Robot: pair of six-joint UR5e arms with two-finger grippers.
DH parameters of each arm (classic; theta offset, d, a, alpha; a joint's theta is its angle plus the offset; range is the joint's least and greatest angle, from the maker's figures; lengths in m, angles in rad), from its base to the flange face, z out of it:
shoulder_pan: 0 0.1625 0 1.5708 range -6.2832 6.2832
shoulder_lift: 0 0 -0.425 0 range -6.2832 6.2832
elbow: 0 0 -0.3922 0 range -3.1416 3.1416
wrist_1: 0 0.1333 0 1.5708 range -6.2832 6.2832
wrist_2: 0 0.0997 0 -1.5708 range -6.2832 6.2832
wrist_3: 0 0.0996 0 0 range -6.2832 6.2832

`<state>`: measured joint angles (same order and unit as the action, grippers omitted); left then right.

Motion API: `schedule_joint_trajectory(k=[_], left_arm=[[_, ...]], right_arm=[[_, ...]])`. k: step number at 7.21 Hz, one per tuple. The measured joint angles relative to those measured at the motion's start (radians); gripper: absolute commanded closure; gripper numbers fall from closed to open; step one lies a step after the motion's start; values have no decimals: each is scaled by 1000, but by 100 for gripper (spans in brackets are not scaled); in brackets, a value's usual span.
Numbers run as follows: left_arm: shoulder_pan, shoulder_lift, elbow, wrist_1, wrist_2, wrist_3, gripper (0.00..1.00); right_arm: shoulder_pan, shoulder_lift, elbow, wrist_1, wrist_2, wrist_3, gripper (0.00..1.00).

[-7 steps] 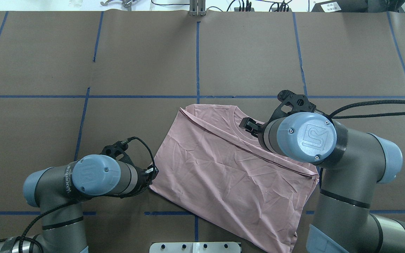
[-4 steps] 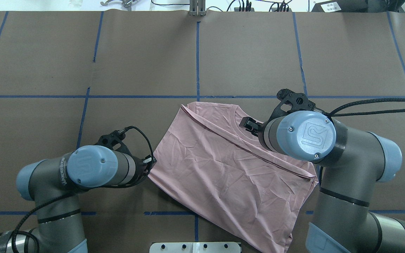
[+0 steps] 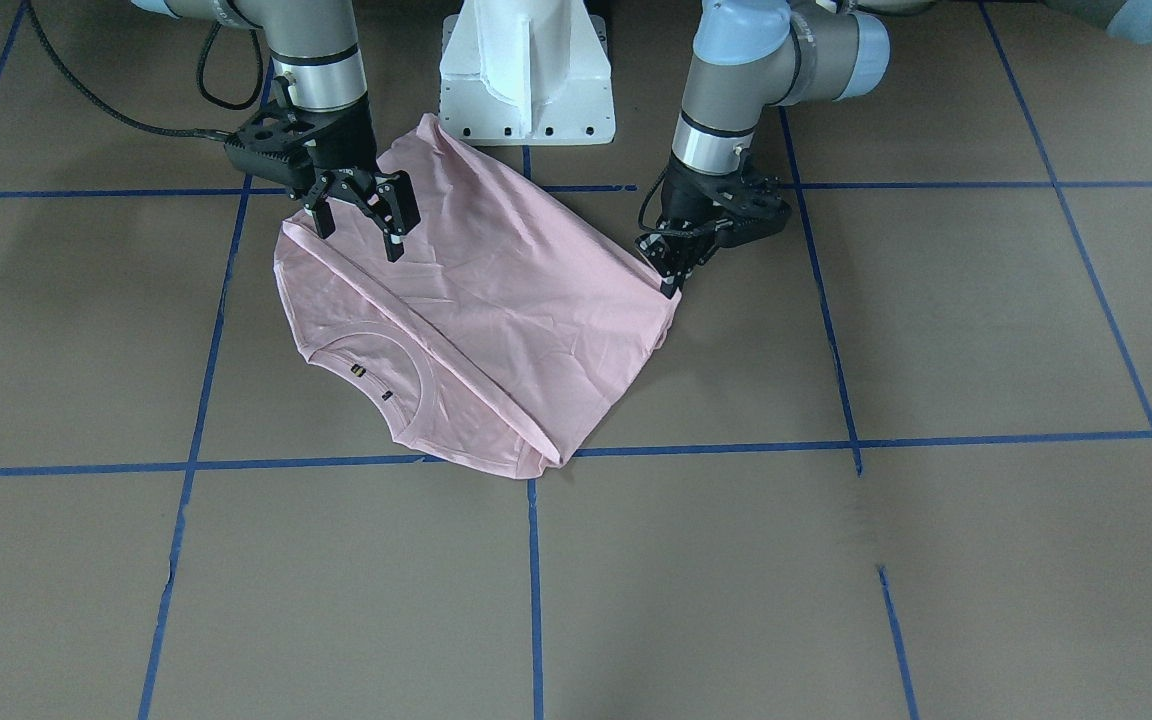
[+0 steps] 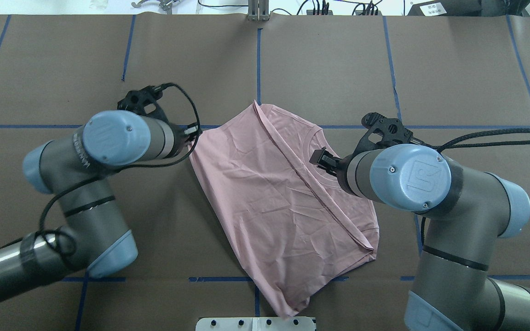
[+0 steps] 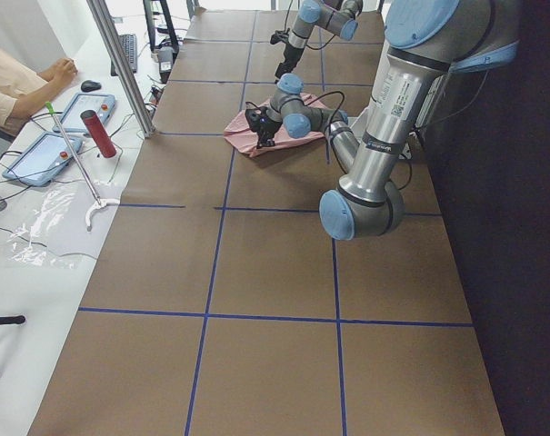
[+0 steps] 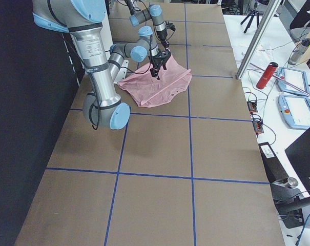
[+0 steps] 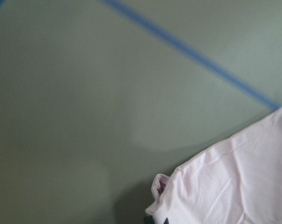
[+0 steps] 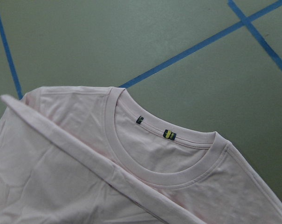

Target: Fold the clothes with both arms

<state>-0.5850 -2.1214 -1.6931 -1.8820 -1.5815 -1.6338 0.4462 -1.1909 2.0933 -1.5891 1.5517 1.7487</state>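
Observation:
The pale pink T-shirt (image 4: 274,193) lies folded and skewed on the brown table; its print is hidden. Its ribbed collar (image 8: 168,154) faces away from the robot and shows two small tags. My left gripper (image 3: 671,275) is shut on the shirt's side corner, raised above the table; it also shows in the overhead view (image 4: 191,136), mostly under the wrist. The left wrist view shows that corner (image 7: 161,186). My right gripper (image 3: 358,232) is open and empty, hovering well above the shirt (image 3: 496,300) near the collar.
The white pedestal base (image 3: 526,70) stands just behind the shirt's near end. Blue tape lines (image 4: 258,69) grid the brown table. A metal post (image 5: 120,64), a red bottle (image 5: 97,134) and an operator (image 5: 20,82) are at the far table edge.
My left gripper has moved away from the robot, dragging the shirt's corner with it. The shirt has swung round and lies more lengthwise. The right gripper has barely moved.

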Motion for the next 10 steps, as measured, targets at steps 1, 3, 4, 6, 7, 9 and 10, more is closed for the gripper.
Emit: schedule_joint_trajectory(k=[1,3,4,6,7,9,10], left_arm=[[-55,-105,182,-113,5,47,100],[-127,-252,481,-301,9,112,64],[-143,-301,572,-340,11,122,47],[-153,-329,626,-364,11,127,46],[-156,-311,600,-366,9,128,46],[-167,-220,437,-356,-20,127,46],[-185,-172,364,-354,-71,128,46]], right_arm=[[-1,-17,-2,48,1,-3,0],[-5,-23,-17,82,-1,-12,0],[-9,-19,-32,103,-1,-22,0],[-17,3,-75,154,-1,-31,0],[-22,29,-103,157,0,-32,0],[-61,55,-149,157,8,-65,0],[-96,61,-171,150,23,-114,0]])
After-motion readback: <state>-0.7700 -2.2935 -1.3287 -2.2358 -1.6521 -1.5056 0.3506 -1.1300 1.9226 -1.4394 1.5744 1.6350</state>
